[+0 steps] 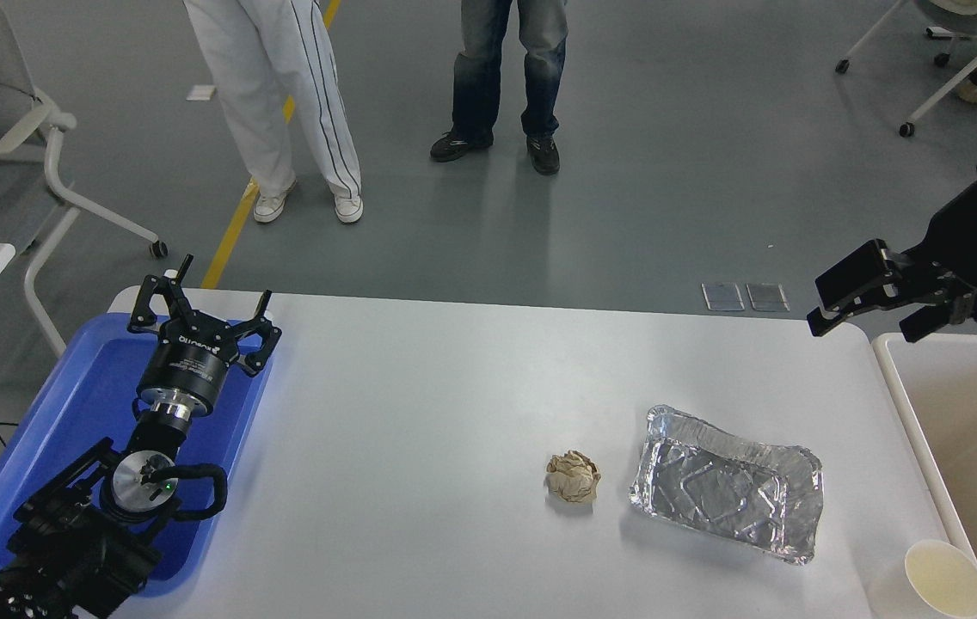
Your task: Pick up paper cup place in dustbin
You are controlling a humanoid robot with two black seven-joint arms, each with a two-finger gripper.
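The small white paper cup (944, 578) stands upright at the table's front right corner, right beside the dustbin's rim. The dustbin (894, 387) is the large off-white bin with a beige inside along the table's right edge. My right gripper (865, 321) is open and empty; it hangs in the air over the table's far right corner, far behind the cup. My left gripper (200, 311) is open and empty, parked over the blue tray at the lower left.
A crumpled brown paper ball (573, 477) and a silver foil tray (728, 483) lie on the white table (420, 413) left of the cup. A blue plastic tray (76, 404) sits at the left edge. Two people stand on the floor beyond the far side.
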